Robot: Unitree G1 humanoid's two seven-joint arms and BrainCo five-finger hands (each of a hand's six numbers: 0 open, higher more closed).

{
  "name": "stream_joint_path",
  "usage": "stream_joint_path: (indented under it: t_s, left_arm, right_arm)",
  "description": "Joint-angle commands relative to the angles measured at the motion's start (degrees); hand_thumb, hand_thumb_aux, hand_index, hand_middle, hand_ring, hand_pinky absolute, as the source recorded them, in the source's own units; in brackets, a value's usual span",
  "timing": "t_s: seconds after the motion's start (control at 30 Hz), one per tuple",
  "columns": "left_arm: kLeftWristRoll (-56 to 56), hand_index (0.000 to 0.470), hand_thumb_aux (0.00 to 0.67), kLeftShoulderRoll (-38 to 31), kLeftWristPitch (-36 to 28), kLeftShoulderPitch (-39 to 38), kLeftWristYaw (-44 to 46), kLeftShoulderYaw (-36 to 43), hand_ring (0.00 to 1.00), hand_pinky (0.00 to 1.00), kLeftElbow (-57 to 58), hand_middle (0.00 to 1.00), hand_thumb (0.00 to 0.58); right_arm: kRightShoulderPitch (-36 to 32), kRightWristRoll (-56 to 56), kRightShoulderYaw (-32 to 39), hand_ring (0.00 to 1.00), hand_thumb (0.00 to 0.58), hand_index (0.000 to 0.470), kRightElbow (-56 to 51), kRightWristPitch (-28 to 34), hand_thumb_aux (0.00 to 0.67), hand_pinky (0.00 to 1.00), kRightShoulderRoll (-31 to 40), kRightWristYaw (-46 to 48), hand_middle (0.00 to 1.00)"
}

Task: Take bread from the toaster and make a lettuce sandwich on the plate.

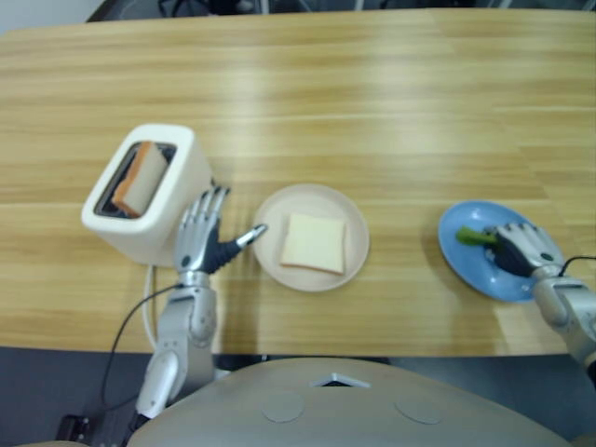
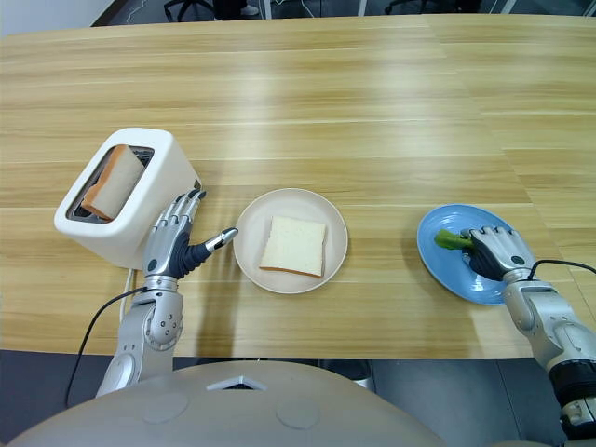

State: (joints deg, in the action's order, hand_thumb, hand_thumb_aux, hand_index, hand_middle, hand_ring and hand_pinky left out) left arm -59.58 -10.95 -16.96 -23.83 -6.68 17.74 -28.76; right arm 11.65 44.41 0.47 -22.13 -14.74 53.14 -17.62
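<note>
Right hand (image 2: 498, 250) closed on green lettuce leaf (image 2: 450, 240) on round blue plate (image 2: 442, 270), left hand (image 2: 172, 237) spread wide; shallow pinch risks leaf slipping free.

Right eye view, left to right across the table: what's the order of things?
toaster → left hand → beige plate with bread slice → lettuce on blue plate → right hand
</note>
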Motion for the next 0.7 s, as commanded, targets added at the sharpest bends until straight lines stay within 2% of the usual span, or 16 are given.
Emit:
stream_joint_path:
  t_s: [0.03, 0.2, 0.37, 0.53, 0.7]
  left_arm:
    - [0.05, 0.0, 0.0, 0.29, 0.2, -0.44, -0.34, -0.54, 0.0, 0.0, 0.98, 0.0, 0.0]
    - [0.11, 0.0, 0.0, 0.53, 0.39, -0.66, -0.83, -0.93, 0.0, 0.0, 0.87, 0.0, 0.0]
    - [0.31, 0.0, 0.0, 0.61, 0.64, -0.69, -1.15, -1.26, 0.0, 0.0, 0.89, 0.0, 0.0]
    - [0.58, 0.0, 0.0, 0.85, 0.81, -0.27, -1.26, -1.64, 0.0, 0.0, 1.3, 0.0, 0.0]
    - [0.72, 0.0, 0.0, 1.13, 0.93, 0.77, -1.16, -1.87, 0.0, 0.0, 2.14, 0.0, 0.0]
  right_arm:
    - [1.61, -2.03, -5.7, 1.0, 0.58, 0.46, 9.53, 1.52, 0.67, 1.0, 1.48, -0.18, 1.0]
    - [2.06, -3.06, -10.28, 1.0, 0.58, 0.46, 22.83, 4.47, 0.67, 1.0, 0.05, 3.64, 1.0]
    - [0.35, -3.3, -9.5, 1.0, 0.58, 0.46, 33.45, 6.65, 0.67, 1.0, -3.64, 8.88, 1.0]
    - [-4.79, -2.07, -0.09, 1.0, 0.58, 0.46, 37.62, 6.26, 0.67, 1.0, -11.62, 13.94, 1.0]
    - [-10.04, 1.1, 11.9, 1.0, 0.58, 0.46, 32.59, 4.14, 0.67, 1.0, -20.83, 16.19, 1.0]
